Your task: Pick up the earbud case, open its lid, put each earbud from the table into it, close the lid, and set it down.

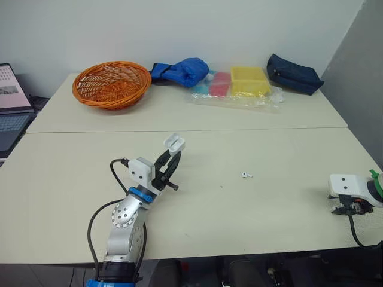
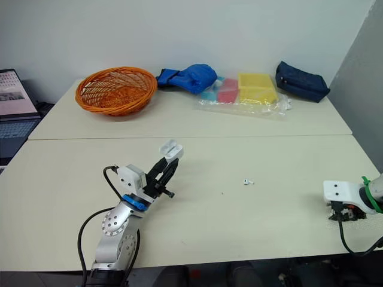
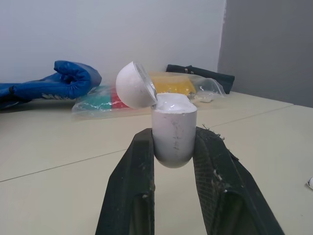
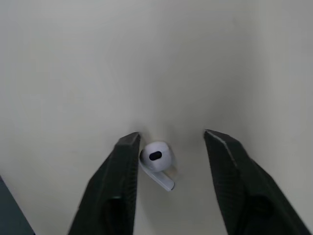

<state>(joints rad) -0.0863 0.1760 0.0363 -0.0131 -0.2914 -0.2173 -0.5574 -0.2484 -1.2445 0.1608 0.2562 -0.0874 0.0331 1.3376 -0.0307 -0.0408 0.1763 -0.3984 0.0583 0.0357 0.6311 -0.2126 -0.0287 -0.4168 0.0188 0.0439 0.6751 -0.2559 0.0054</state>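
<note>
My left gripper (image 1: 170, 162) is shut on the white earbud case (image 1: 174, 143), holding it upright above the near table with its lid (image 3: 133, 84) flipped open. One white earbud (image 1: 246, 175) lies on the table to the right of the case. A second white earbud (image 4: 157, 161) lies on the table between the fingers of my right gripper (image 4: 171, 147), close to one finger. That gripper is open and points down at the table near the right edge (image 1: 347, 208).
At the far side of the table sit an orange wicker basket (image 1: 111, 84), a blue glove (image 1: 182, 71), a plastic bag of coloured items (image 1: 239, 86) and a dark blue pouch (image 1: 293, 74). A laptop (image 1: 12, 104) stands off the left edge.
</note>
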